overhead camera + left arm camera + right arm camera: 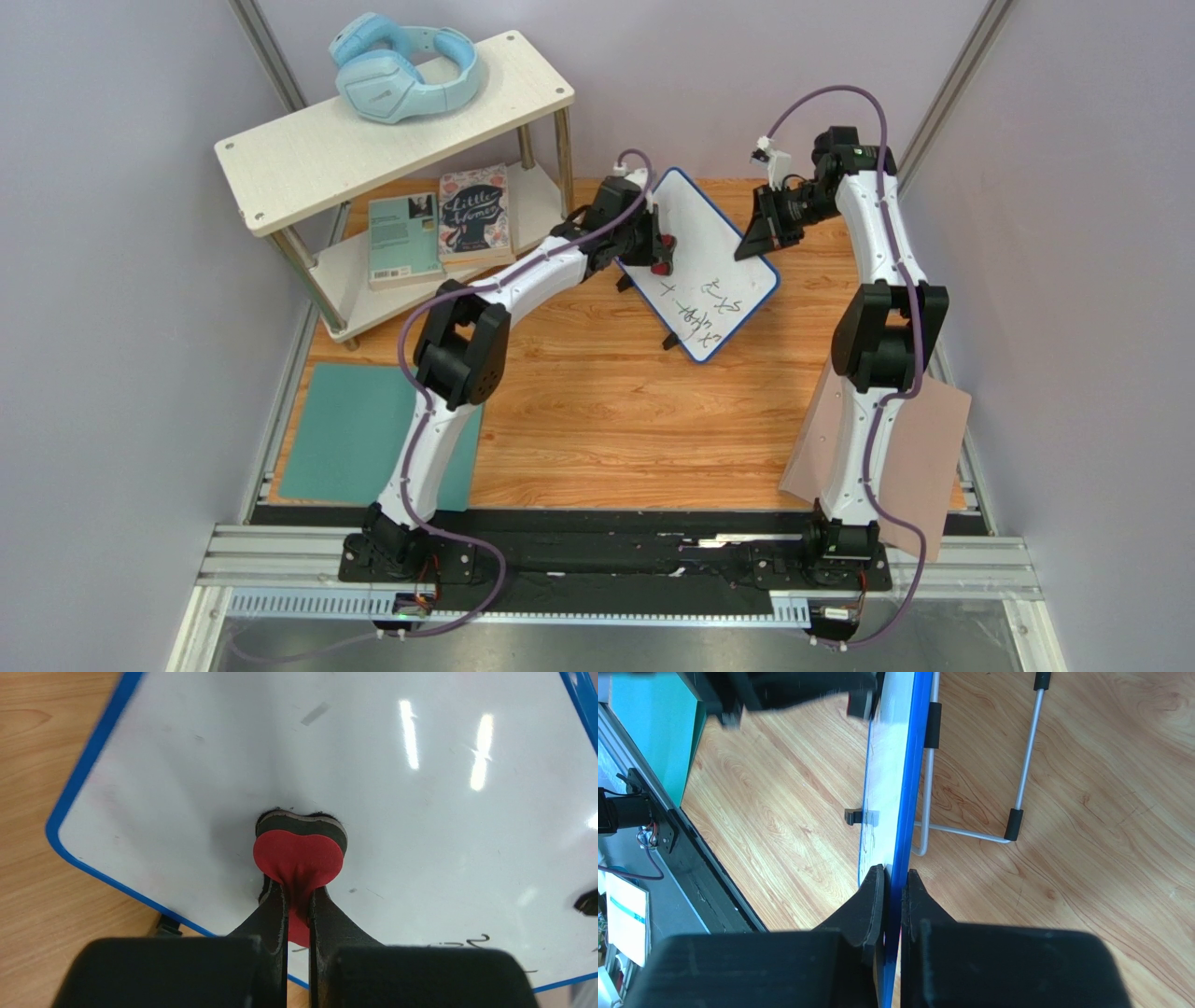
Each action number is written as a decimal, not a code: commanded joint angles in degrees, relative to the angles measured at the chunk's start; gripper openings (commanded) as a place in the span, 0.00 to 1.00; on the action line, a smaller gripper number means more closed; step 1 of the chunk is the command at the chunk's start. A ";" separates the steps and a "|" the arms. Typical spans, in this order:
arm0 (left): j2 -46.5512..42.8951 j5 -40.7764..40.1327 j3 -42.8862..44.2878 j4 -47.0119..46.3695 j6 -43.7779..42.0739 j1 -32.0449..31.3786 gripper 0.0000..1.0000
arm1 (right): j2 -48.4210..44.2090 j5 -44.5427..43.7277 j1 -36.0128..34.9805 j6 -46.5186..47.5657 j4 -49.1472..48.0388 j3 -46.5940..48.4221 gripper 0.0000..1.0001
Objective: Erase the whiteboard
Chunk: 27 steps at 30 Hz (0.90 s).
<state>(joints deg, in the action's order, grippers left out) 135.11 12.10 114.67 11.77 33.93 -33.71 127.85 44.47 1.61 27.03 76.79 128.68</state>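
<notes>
The left gripper [298,899] has its 2 fingers closed on the narrow middle of a red bone-shaped eraser [298,855], whose dark felt side lies against the face of the whiteboard [435,812]. The board around the eraser is blank, with only faint smudges. The right gripper [892,878] pinches the board's blue rim edge-on, 1 finger on the front face and 1 behind, at the side opposite the left arm.

The whiteboard stands tilted on a wire stand [1024,749] at the far middle of the wooden table [603,406], rotated so that 1 corner points toward the arm bases. Dark handwriting [706,311] covers the part near that corner, below and to the right of the eraser in the top view.

At the far left is a 2-tier shelf [323,147] with light-blue headphones [407,67] on top and 2 books [404,235] on the lower tier. A teal mat [344,434] lies by the left arm, a pinkish-tan sheet [933,448] by the right arm.
</notes>
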 commanded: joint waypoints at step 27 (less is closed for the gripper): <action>-1.52 10.23 -6.22 -1.84 -37.36 -23.85 0.00 | 1.08 -0.35 -4.95 9.01 4.68 -2.12 0.00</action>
<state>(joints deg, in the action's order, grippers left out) 129.93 15.86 110.04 11.70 -1.54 -52.99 127.83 46.24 1.78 29.39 76.20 128.29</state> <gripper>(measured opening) 0.041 0.044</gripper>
